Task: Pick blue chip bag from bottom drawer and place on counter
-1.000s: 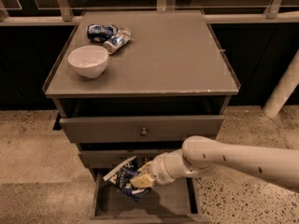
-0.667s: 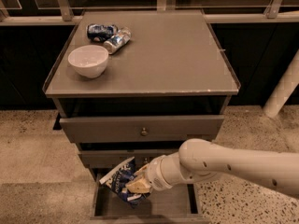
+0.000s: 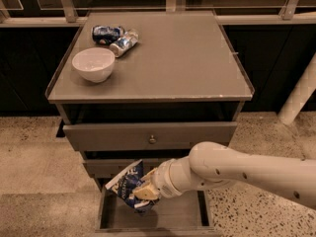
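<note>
Below the front edge of the counter [image 3: 182, 58], our gripper [image 3: 141, 192] pinches the blue chip bag [image 3: 125, 181]; we risk snagging jutting drawers [image 3: 197, 135].

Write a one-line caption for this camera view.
Gripper holds blue chip bag over the open bottom drawer, below the counter.

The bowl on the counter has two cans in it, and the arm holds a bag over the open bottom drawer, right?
Not quite. The camera view shows the bowl empty; the two cans lie behind it on the counter. The end effector does hold the bag over the open bottom drawer.
</note>
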`<state>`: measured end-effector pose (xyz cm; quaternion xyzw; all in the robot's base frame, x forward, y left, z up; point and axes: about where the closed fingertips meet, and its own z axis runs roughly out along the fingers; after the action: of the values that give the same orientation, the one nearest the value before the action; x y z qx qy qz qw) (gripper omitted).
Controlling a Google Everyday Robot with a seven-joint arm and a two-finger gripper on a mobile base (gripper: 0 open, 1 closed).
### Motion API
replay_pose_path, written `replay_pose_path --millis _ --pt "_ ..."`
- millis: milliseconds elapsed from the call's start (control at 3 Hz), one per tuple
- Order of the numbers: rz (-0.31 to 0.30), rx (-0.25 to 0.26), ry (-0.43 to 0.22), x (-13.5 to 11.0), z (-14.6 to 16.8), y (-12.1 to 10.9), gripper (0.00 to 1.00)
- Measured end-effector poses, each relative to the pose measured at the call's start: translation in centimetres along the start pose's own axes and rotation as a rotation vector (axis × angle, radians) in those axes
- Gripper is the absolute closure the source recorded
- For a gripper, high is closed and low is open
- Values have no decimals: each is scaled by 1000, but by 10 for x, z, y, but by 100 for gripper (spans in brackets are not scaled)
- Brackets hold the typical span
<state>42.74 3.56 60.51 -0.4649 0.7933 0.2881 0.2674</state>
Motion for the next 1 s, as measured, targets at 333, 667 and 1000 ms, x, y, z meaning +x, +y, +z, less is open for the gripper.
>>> replay_pose_path --millis 333,667,1000 --pt "-51 68 -21 -21 -31 -3 100" --pt "-158 165 -48 -62 -89 -7 100" --pt "-240 239 -68 -100 -147 -14 100"
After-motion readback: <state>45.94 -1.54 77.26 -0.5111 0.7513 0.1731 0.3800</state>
